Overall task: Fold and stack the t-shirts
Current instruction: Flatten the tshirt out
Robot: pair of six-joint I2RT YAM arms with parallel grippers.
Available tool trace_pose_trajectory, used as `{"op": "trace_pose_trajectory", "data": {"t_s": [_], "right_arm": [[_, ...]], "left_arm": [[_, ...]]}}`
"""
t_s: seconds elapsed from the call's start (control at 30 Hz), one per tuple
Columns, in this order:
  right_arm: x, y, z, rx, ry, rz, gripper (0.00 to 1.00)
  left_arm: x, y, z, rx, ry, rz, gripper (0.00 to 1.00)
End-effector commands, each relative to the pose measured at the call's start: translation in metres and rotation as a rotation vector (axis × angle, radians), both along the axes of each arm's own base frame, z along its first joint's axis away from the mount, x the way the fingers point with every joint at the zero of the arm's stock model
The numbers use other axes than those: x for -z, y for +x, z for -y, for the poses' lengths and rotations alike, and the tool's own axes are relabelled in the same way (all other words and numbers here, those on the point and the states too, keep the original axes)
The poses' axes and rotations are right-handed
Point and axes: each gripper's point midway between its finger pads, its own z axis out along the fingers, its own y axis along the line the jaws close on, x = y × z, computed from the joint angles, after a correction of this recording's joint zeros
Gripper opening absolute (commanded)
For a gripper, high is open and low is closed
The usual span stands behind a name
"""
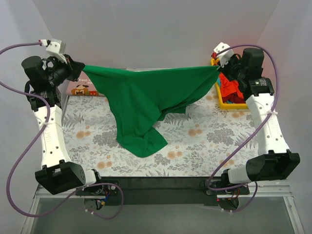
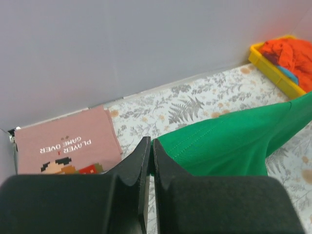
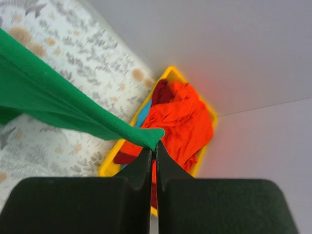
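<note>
A bright green t-shirt (image 1: 146, 97) hangs stretched between both arms above the table, its lower part drooping onto the floral covering (image 1: 141, 144). My left gripper (image 1: 78, 68) is shut on its left corner (image 2: 161, 145). My right gripper (image 1: 218, 67) is shut on its right corner (image 3: 153, 136). A folded dusty pink t-shirt (image 2: 63, 144) with white text lies at the back left (image 1: 84, 88). Red-orange t-shirts (image 3: 180, 122) are heaped in the yellow bin (image 1: 229, 90).
The yellow bin (image 3: 109, 168) stands at the back right corner against the white walls. The grey-and-orange floral covering (image 1: 204, 141) spans the table. Purple cables loop beside both arms.
</note>
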Motion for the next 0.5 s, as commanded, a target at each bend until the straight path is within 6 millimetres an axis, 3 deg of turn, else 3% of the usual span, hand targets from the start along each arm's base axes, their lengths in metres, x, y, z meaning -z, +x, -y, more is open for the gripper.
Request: {"op": "trace_pose_trajectory", "data": {"t_s": [0.0, 0.03, 0.13, 0.2, 0.23, 0.3, 0.33, 0.37, 0.43, 0.47], "right_arm": [[-0.107, -0.016, 0.018, 0.084, 0.032, 0.242, 0.01], [-0.133, -0.024, 0.019, 0.088, 0.043, 0.297, 0.01], [-0.178, -0.054, 0.021, 0.089, 0.061, 0.407, 0.01], [-0.211, -0.083, 0.023, 0.09, 0.071, 0.498, 0.01], [-0.222, -0.093, 0.024, 0.092, 0.076, 0.529, 0.01], [-0.245, -0.123, 0.03, 0.113, 0.082, 0.607, 0.01], [-0.256, -0.135, 0.032, 0.119, 0.089, 0.649, 0.01], [-0.259, -0.142, 0.034, 0.131, 0.091, 0.669, 0.01], [-0.282, -0.175, 0.039, 0.142, 0.104, 0.768, 0.01], [-0.29, -0.187, 0.043, 0.158, 0.11, 0.798, 0.01]], "left_arm": [[-0.082, -0.018, -0.003, -0.06, -0.012, 0.18, 0.0], [-0.109, -0.028, 0.001, -0.06, -0.011, 0.237, 0.0], [-0.156, -0.06, 0.007, -0.094, -0.004, 0.351, 0.0], [-0.174, -0.079, 0.011, -0.111, -0.001, 0.404, 0.0], [-0.188, -0.1, 0.016, -0.12, 0.011, 0.453, 0.0], [-0.205, -0.122, 0.016, -0.167, 0.003, 0.522, 0.0], [-0.218, -0.149, 0.023, -0.177, 0.013, 0.583, 0.0], [-0.224, -0.16, 0.024, -0.195, 0.014, 0.618, 0.0], [-0.236, -0.186, 0.03, -0.207, 0.026, 0.681, 0.0], [-0.244, -0.207, 0.035, -0.217, 0.035, 0.727, 0.0]]}}
